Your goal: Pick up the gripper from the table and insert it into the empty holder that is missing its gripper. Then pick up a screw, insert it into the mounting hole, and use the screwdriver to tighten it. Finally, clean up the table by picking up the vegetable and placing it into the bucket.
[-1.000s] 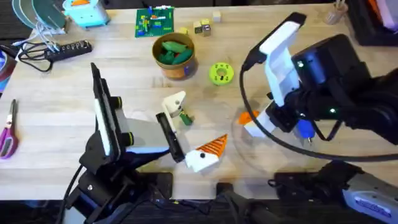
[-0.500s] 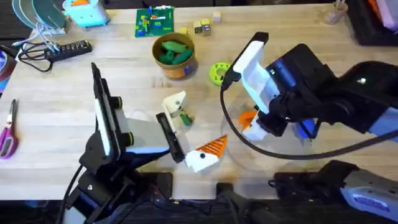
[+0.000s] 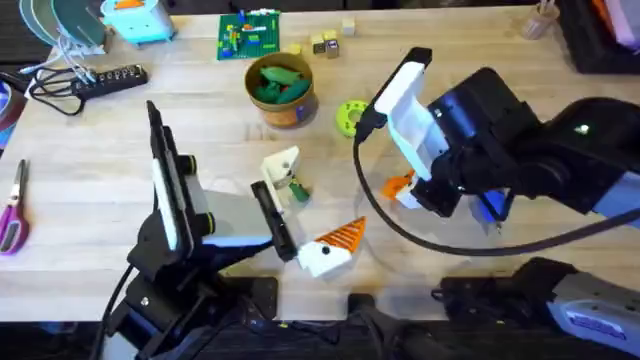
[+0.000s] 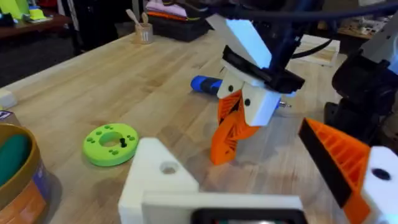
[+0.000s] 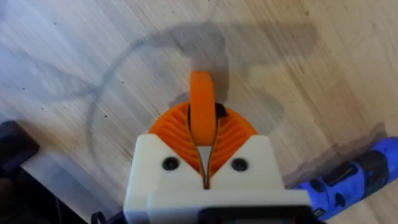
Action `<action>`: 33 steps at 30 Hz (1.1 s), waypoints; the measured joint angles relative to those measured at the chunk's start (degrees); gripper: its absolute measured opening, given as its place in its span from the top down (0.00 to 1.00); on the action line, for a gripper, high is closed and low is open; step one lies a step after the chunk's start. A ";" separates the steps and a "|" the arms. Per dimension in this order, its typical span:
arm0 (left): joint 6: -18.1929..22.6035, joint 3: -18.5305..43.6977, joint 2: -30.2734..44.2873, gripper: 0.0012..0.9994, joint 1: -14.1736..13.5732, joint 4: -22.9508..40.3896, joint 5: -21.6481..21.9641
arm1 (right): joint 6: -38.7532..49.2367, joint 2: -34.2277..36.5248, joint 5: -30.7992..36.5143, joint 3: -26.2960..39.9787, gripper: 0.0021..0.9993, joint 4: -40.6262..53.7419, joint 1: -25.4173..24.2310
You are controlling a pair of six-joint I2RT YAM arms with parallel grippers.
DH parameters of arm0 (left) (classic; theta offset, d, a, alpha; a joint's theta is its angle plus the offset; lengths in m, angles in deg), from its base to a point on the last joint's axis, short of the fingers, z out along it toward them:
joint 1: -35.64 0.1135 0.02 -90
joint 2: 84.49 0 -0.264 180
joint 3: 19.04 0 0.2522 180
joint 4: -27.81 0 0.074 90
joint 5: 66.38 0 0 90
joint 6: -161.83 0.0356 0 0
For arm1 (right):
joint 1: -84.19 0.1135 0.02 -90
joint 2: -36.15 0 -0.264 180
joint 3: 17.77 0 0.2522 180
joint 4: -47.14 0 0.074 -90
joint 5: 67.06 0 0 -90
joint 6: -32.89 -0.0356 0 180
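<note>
The tabletop (image 3: 100, 190) carries the right end effector (image 5: 201, 146), tips down on the wood, clenched on the gripper (image 5: 201, 115), the small orange wedge pinched upright between its orange pads. The blue screwdriver (image 5: 348, 177) lies just beside it. The left end effector (image 3: 300, 215) sits released, apart.

A light wooden butcher-block table (image 3: 120, 160) carries an orange-brown round tub (image 3: 281, 90), a lime-green holed disc (image 3: 350, 117), a blue pen-shaped screwdriver (image 4: 205, 84), purple-handled scissors (image 3: 14, 210), a black power strip (image 3: 108, 79) and a green toy-brick plate (image 3: 249, 35).
</note>
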 joint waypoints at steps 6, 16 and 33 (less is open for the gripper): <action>0.00 0.00 0.00 0.01 0.00 0.00 0.00 | -2.45 -3.66 -0.11 1.47 0.99 0.27 -0.21; 0.00 0.00 0.00 0.01 0.00 0.00 0.00 | -23.84 -15.80 -16.84 -0.56 0.99 -15.22 -13.03; -6.90 0.00 0.00 0.01 0.00 0.00 0.70 | -59.31 5.38 -62.74 -4.11 0.99 -32.84 -20.85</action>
